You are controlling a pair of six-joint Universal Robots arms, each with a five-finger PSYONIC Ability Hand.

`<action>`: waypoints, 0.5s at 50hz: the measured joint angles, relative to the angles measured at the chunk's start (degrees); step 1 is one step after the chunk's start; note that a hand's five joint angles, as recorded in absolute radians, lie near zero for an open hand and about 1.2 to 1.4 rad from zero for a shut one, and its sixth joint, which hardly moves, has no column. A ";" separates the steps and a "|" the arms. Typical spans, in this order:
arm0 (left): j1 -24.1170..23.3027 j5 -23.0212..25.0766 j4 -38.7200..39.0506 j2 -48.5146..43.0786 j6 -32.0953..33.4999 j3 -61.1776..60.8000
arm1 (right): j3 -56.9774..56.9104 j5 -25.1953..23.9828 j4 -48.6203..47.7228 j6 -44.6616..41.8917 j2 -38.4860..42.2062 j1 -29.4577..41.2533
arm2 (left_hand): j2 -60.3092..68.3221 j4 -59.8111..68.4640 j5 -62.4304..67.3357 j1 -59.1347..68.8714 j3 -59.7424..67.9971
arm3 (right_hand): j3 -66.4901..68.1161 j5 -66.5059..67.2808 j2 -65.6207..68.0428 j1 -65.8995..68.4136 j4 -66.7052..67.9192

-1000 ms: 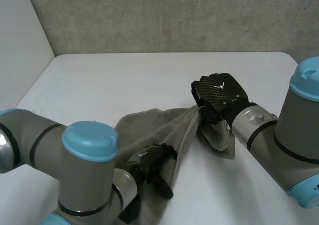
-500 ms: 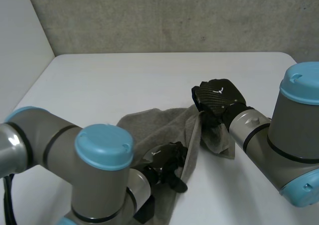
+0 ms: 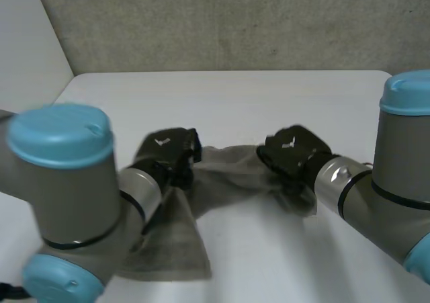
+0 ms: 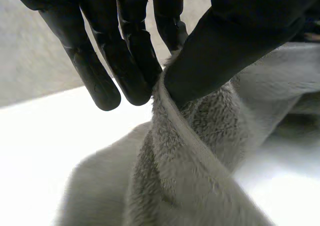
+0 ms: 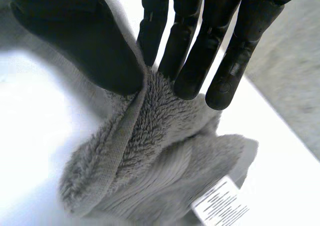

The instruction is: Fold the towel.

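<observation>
While left hand (image 3: pixel 166 154) and right hand (image 3: pixel 293 154) each pinch the towel (image 3: pixel 228 174) by its hem, I judge: spreading step | next: lay it flat, edges square.

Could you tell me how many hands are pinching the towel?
2: the left hand pinches the towel at one end, the right hand at the other, near its label.

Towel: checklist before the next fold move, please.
1. Pinch of left robot hand on a towel edge, thumb against fingers: ok.
2. Pinch of right robot hand on an edge, near the label: ok.
3. Towel spread between the two hands: ok.
4. Towel flat and smooth: not ok, it hangs bunched below the left robot hand.
5. Both pinches at corners: cannot tell.
</observation>
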 measured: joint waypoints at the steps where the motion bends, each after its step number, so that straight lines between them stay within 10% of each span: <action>1: 0.83 0.11 -0.66 0.76 4.00 -0.35 | -0.22 -0.24 1.85 -2.05 0.60 0.07 | 0.00 0.01 0.03 0.00 0.01 | 0.00 0.02 0.00 0.00 0.00; 16: 3.43 0.09 -2.93 -7.58 33.59 3.33 | -11.32 0.36 6.44 -11.22 13.67 0.25 | 0.08 0.05 0.33 0.62 0.09 | 0.02 3.87 0.43 0.00 0.00; 25: 3.61 -0.04 19.02 -9.15 35.43 22.21 | -27.65 5.23 -22.21 -10.10 14.31 0.37 | 0.10 0.05 0.33 1.57 0.11 | 0.30 3.94 0.47 0.00 0.24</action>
